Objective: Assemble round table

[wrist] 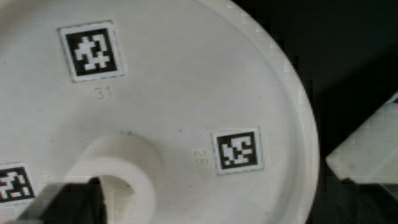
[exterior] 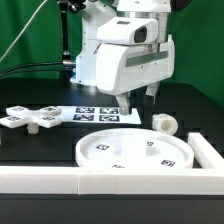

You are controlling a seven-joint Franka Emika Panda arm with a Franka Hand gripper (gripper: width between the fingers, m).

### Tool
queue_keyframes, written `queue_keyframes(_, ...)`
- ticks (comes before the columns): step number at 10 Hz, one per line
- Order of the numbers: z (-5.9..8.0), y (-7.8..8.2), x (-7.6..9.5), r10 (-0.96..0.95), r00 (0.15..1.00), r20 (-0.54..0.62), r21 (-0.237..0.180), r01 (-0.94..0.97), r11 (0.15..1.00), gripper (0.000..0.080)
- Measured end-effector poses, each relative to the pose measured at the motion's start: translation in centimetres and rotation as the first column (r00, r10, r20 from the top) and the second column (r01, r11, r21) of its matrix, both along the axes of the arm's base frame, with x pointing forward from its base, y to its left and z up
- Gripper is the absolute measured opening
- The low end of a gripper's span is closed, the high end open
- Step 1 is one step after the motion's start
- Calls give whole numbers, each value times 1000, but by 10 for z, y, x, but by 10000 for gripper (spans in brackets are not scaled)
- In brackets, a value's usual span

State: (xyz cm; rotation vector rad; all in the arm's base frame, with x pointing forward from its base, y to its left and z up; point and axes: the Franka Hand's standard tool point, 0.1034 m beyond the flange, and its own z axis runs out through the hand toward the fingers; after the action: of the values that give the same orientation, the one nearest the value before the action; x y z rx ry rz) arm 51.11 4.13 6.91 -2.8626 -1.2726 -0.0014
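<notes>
The large rimmed round disc (exterior: 135, 150) lies flat on the black table near the front. It fills the wrist view (wrist: 178, 110), showing three square tags and its raised central hub with a hole (wrist: 121, 182). My gripper (exterior: 138, 100) hangs just above the disc's back edge with its fingers apart and nothing between them. The short thick post (exterior: 163, 124) lies behind the disc on the exterior view's right. The flat cross-shaped piece (exterior: 30, 117) lies at the exterior view's left. My fingertips show at the bottom left and bottom right of the wrist view.
The marker board (exterior: 98, 113) lies behind the disc, under the arm. The long white border wall (exterior: 60, 181) runs along the front and up the exterior view's right (exterior: 206, 150). A white object (wrist: 365, 150) shows past the disc's rim in the wrist view.
</notes>
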Motion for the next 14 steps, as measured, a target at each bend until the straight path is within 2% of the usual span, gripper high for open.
queue_keyframes(2, -1, 0, -1, -41, 999, -2, 1, 41, 999, 648)
queue_keyframes(4, -1, 6, -3, -282, 960, -6, 0, 282, 960, 648)
queue_keyframes(6, -3, 21, -8, -547, 837, -24, -3, 547, 837, 648)
queue_keyframes(8, -5, 41, -11, -718, 696, -34, -6, 718, 696, 648)
queue_keyframes(11, -5, 45, -12, -809, 585, -59, 2, 810, 586, 648)
queue_keyframes(14, -14, 64, -20, -772, 633, -51, 8, 774, 634, 648)
